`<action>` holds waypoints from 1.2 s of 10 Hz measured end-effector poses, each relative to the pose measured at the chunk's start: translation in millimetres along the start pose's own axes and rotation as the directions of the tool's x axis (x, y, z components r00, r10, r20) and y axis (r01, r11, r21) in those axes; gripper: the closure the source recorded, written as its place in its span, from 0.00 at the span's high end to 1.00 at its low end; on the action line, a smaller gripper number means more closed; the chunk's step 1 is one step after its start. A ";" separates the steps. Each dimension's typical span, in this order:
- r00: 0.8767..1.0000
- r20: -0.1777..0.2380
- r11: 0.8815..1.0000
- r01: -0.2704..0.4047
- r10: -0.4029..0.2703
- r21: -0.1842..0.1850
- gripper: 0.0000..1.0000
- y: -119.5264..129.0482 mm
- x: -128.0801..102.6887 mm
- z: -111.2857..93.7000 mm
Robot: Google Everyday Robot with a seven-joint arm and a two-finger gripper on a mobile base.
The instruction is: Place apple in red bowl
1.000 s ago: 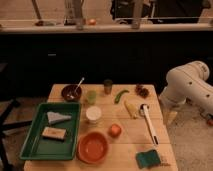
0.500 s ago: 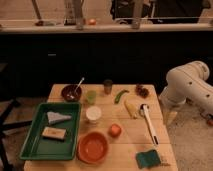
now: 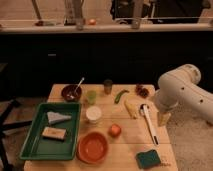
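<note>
The apple is a small orange-red fruit lying on the wooden table, just up and right of the red bowl. The red bowl is wide, shallow and sits at the table's front edge. My white arm comes in from the right. Its gripper hangs at the table's right edge, right of the white-handled tool, well away from the apple.
A green tray holds two items at the left. A maroon bowl with a spoon, a green cup, a dark cup, a white cup, a green pepper, a banana, a dark fruit cluster, a white-handled tool and a green sponge lie around.
</note>
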 end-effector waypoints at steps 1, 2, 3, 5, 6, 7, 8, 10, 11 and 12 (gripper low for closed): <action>0.998 0.010 0.998 0.066 -0.066 -0.001 0.80 -0.3 -10.5 0.8; 0.989 0.021 0.989 0.146 -0.145 -0.007 0.80 -1.1 -21.5 3.6; 0.974 0.030 0.974 0.223 -0.222 -0.027 0.80 -2.1 -32.5 8.9; 0.946 0.061 0.945 0.322 -0.319 -0.056 0.80 -5.5 -51.5 18.7; 0.933 0.074 0.931 0.358 -0.353 -0.071 0.80 -5.2 -55.9 23.2; 0.931 0.078 0.929 0.362 -0.356 -0.081 0.80 -6.0 -55.3 23.9; 0.923 0.089 0.920 0.381 -0.373 -0.093 0.80 -6.3 -58.6 26.3; 0.871 0.126 0.867 0.488 -0.475 -0.103 0.80 -9.1 -78.3 41.5; 0.853 0.130 0.848 0.519 -0.505 -0.109 0.80 -8.8 -82.6 47.5; 0.841 0.138 0.836 0.538 -0.523 -0.112 0.80 -6.8 -88.0 51.8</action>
